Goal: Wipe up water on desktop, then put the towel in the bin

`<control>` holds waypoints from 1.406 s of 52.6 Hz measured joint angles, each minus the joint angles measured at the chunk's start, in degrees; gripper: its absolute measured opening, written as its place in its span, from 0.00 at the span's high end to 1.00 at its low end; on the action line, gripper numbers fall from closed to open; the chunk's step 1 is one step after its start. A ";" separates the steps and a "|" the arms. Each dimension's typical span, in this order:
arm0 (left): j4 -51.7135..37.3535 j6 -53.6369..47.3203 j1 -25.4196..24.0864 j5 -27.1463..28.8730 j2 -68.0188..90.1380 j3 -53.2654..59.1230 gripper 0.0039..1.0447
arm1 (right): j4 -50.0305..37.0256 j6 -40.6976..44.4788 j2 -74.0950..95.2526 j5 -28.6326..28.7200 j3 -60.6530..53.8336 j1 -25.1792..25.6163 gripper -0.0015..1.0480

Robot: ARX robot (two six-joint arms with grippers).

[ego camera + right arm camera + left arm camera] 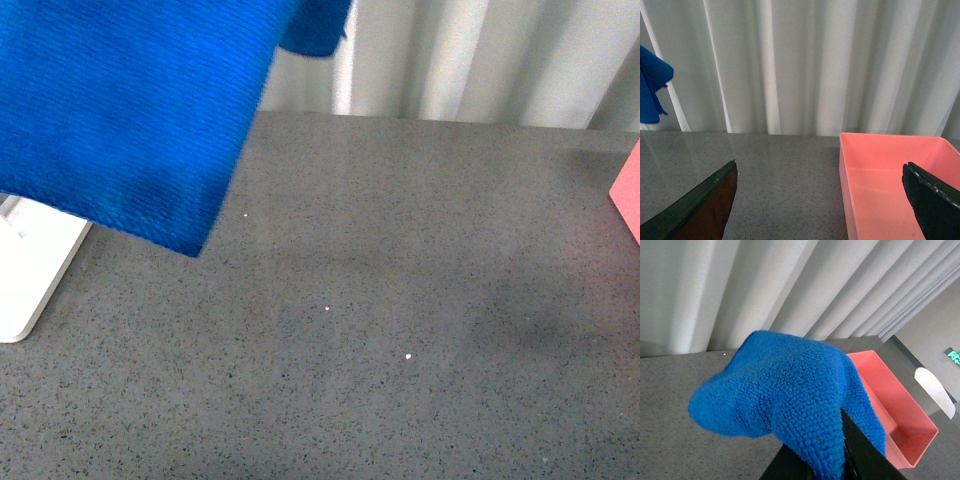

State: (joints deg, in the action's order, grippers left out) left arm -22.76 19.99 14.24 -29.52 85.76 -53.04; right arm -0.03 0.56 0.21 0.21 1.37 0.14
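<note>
Towel (120, 110) is off the surface, bunched and draped over the left gripper (827, 460). The dark fingers are clamped into its lower fold and the loose bulk flops forward of them. From the front camera it hangs high, with one corner dangling just above the counter (400, 300) and over the edge of the white board (30, 270). Counter beneath looks dry. Only a few pale specks and a faint darker patch show, so I judge the wiping done and the carry to the bin under way. Pink bin (900, 410) lies ahead of the left gripper and off to its side, well apart from the towel, open and empty. Right gripper (815, 205) is spread wide and holds nothing, with the bin just ahead between its fingers and nearer one of them. Pleated curtain (805, 65) closes the back. To do the step well: keep the grip firm, carry high enough that the hanging corner clears the near wall, centre over the bin's floor, then release. The cloth is floppy, so a trailing edge could catch on the rim.
</note>
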 joint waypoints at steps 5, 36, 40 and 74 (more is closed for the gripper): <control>-0.07 -0.63 3.02 2.97 2.01 0.00 0.96 | 0.00 0.00 0.00 0.00 0.00 0.00 0.07; -0.04 -0.87 3.02 3.72 2.58 0.11 0.96 | 6.62 -9.16 50.77 44.54 22.69 -3.72 0.07; -0.04 -0.87 3.02 3.74 2.58 0.11 0.96 | 0.63 -9.86 58.97 44.59 24.04 -5.16 0.07; -0.04 -0.87 3.02 3.76 2.58 0.11 0.96 | -15.91 -5.20 93.66 48.26 39.89 -17.92 0.07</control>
State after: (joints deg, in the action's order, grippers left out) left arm -22.81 19.11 17.26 -25.76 88.33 -52.93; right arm -15.94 -4.64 93.86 48.47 41.25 -17.78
